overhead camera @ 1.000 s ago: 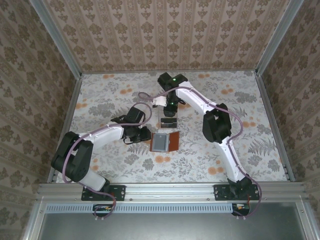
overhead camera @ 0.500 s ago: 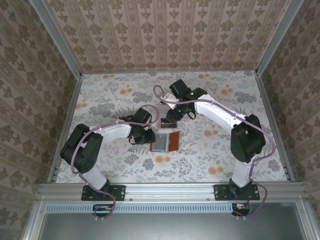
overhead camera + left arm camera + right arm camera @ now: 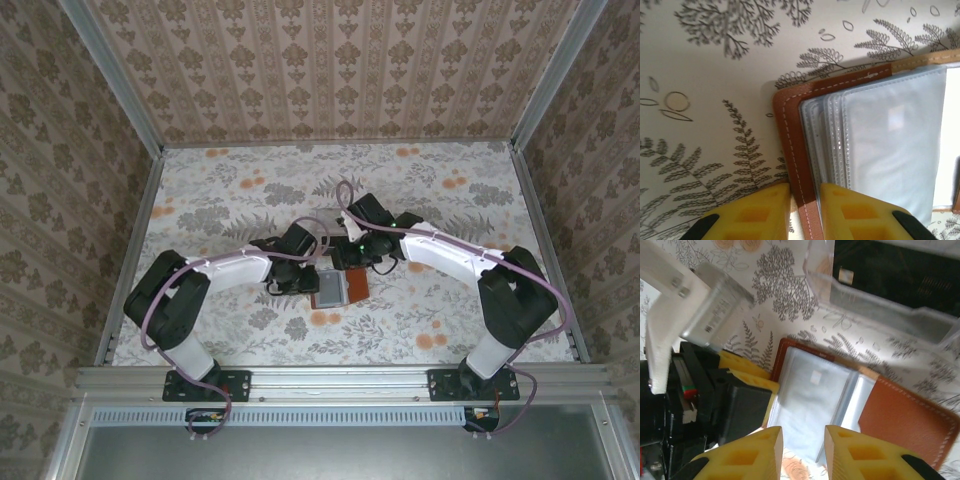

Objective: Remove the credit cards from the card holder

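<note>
Card holder (image 3: 338, 288) is pinched by the left tool (image 3: 805, 194), and the open, empty right tool (image 3: 804, 436) is brought back over it for further emptying.

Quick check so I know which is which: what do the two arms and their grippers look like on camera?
The left arm and right arm match: white shells between bulky black joints, each trailed by a mauve cable. The left gripper and right gripper have blocky yellow fingers with square recesses. A green light glows by the right wrist.
</note>
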Tool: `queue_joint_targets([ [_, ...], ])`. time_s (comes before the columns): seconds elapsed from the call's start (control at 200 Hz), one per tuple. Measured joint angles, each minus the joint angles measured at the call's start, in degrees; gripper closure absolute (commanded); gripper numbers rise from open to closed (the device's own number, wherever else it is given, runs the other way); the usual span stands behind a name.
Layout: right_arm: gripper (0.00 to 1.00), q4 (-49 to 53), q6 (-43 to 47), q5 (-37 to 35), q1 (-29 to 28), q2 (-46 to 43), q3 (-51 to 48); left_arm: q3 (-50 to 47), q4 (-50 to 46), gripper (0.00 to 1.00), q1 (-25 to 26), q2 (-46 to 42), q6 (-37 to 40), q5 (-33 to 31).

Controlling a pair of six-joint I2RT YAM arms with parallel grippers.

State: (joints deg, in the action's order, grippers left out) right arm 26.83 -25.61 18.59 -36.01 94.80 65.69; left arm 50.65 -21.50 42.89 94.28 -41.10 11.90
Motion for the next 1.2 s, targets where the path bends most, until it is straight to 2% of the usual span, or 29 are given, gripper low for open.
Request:
queue_joint_targets([
  [0.25,0.77,-4.85,-4.87,6.67,0.39,4.48,-3.06,1.07,-0.2,0.76,0.83,-1.53,-0.92,-0.83],
  [0.7,0.8,-12.02,-9.81,13.16,0.94,6.49,-6.43,2.34,-0.85,0.94,0.94,-0.15,-1.4,-1.73],
  [1.2,0.8,-16.37,-14.58,15.19,-1.73,11.89,-5.75,-0.15,0.81,1.0,0.09,0.5,-1.38,-0.39],
])
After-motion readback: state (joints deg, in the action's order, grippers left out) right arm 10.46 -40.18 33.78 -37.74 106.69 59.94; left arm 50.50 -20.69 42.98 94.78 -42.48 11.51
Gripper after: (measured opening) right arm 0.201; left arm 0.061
